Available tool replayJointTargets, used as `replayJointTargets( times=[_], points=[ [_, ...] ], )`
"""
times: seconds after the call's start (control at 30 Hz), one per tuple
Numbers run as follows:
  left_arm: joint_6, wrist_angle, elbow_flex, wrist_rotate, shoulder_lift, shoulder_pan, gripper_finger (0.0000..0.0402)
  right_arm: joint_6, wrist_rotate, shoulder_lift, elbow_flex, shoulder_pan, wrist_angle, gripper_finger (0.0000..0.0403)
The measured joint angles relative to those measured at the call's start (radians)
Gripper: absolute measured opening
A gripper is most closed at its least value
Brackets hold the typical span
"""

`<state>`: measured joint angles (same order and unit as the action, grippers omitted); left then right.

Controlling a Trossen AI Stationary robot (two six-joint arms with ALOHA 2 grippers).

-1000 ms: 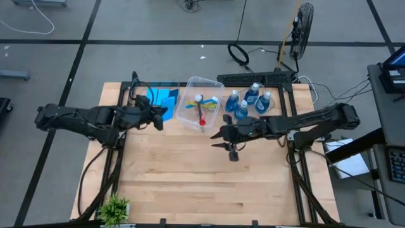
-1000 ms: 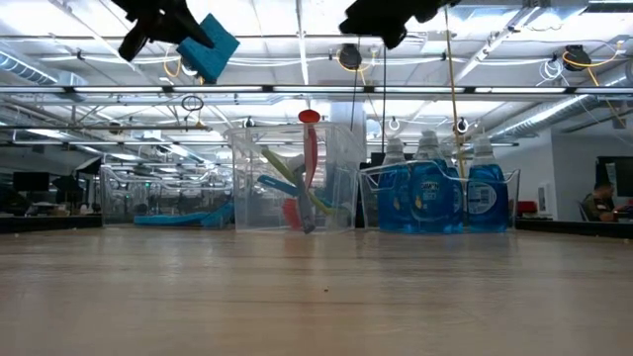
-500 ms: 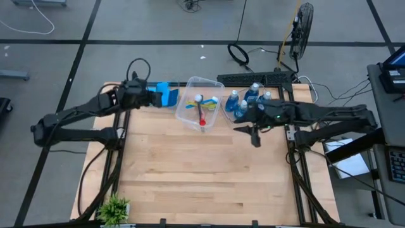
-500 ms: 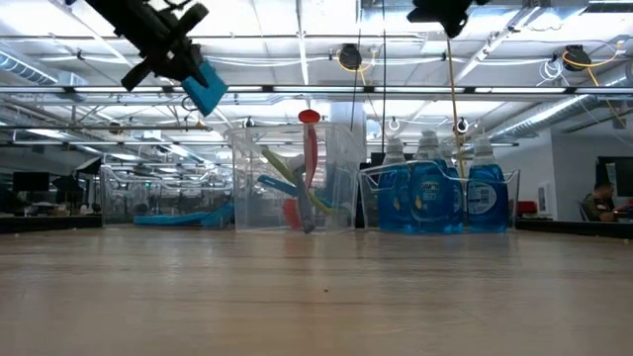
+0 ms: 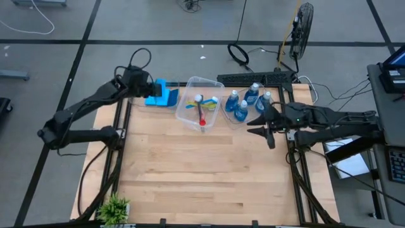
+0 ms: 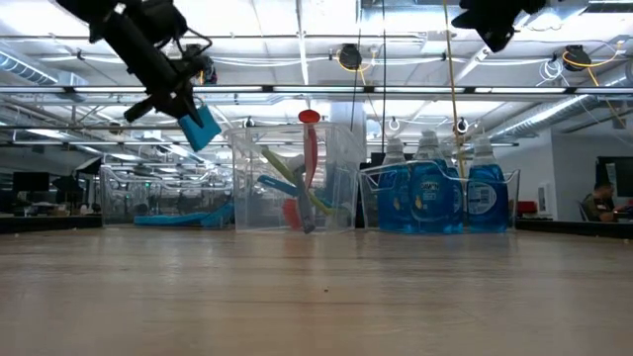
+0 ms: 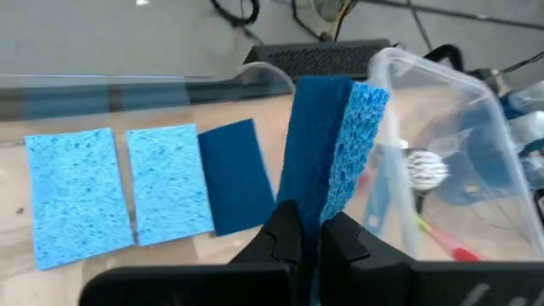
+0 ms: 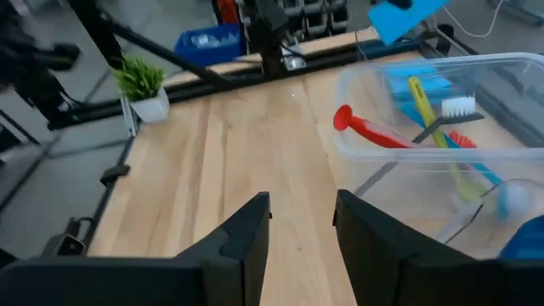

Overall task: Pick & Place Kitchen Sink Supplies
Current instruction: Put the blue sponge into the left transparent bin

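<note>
Low view: brushes (image 6: 297, 193) visible inside tub (image 6: 341, 178)

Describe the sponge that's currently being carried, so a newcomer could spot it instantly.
Start at the clear tub of brushes at the table's far edge. Just to its left, three blue sponges lie flat. The carried sponge is above them, edge-up, pinched in the left end effector: the only one off the table.

Empty right gripper (image 8: 302, 223) over table (image 8: 204, 161) beside soap bottles.
</note>
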<state>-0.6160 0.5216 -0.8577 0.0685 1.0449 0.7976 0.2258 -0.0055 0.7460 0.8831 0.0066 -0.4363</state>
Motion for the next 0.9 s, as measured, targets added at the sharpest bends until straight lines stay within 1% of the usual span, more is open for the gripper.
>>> replayJointTargets(
  times=[0.07, 0.23, 0.4, 0.53, 0.67, 0.9],
  points=[
    [0.026, -0.001, 0.0, 0.056, 0.03, 0.053, 0.0008, 0.018, -0.011, -0.042, -0.044, 0.002, 0.035, 0.0124],
    [0.098, -0.001, 0.0, 0.181, 0.091, 0.19, 0.0008, 0.039, -0.079, -0.135, -0.144, 0.002, 0.14, 0.0124],
    [0.157, 0.0, 0.0, 0.294, 0.124, 0.321, 0.0008, 0.051, -0.078, -0.205, -0.216, 0.002, 0.188, 0.0121],
    [0.194, 0.012, 0.0, 0.388, 0.153, 0.405, 0.0008, 0.051, -0.076, -0.254, -0.259, 0.002, 0.203, 0.0122],
    [0.219, 0.03, 0.0, 0.41, 0.182, 0.45, 0.0008, 0.059, -0.075, -0.295, -0.307, 0.002, 0.256, 0.0123],
    [0.256, 0.027, 0.0, 0.407, 0.191, 0.45, 0.0008, 0.079, -0.075, -0.38, -0.406, 0.002, 0.359, 0.0119]
  ],
)
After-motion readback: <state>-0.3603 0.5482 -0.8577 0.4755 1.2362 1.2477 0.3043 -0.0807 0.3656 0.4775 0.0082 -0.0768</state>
